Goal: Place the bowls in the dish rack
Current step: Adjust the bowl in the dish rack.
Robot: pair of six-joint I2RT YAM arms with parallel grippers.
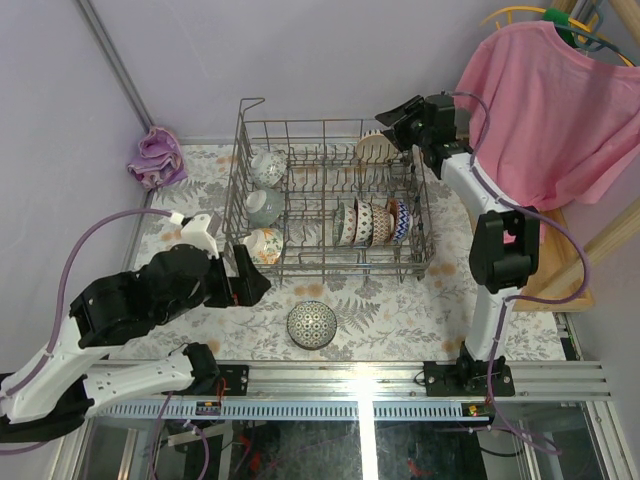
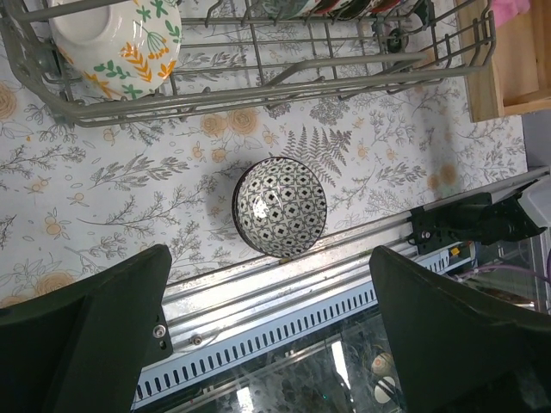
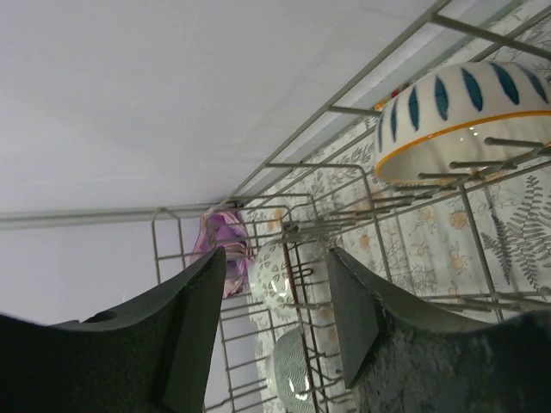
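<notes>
The grey wire dish rack (image 1: 300,266) stands mid-table with several bowls in it: a cream one (image 1: 375,148) at the back right, three on the left (image 1: 263,207), a row (image 1: 372,222) at the right. One black-and-white patterned bowl (image 1: 312,324) stands upright on the cloth in front of the rack, also in the left wrist view (image 2: 280,207). My left gripper (image 1: 252,283) is open and empty, left of that bowl. My right gripper (image 1: 392,118) is open and empty, just right of the cream bowl; its view shows a blue-leaf bowl (image 3: 461,116).
A purple cloth (image 1: 157,157) lies at the back left corner. A pink shirt (image 1: 540,110) hangs at the right over a wooden board (image 1: 560,285). A metal rail (image 1: 400,385) runs along the near table edge. A floral-orange bowl (image 2: 116,43) sits in the rack's front left corner.
</notes>
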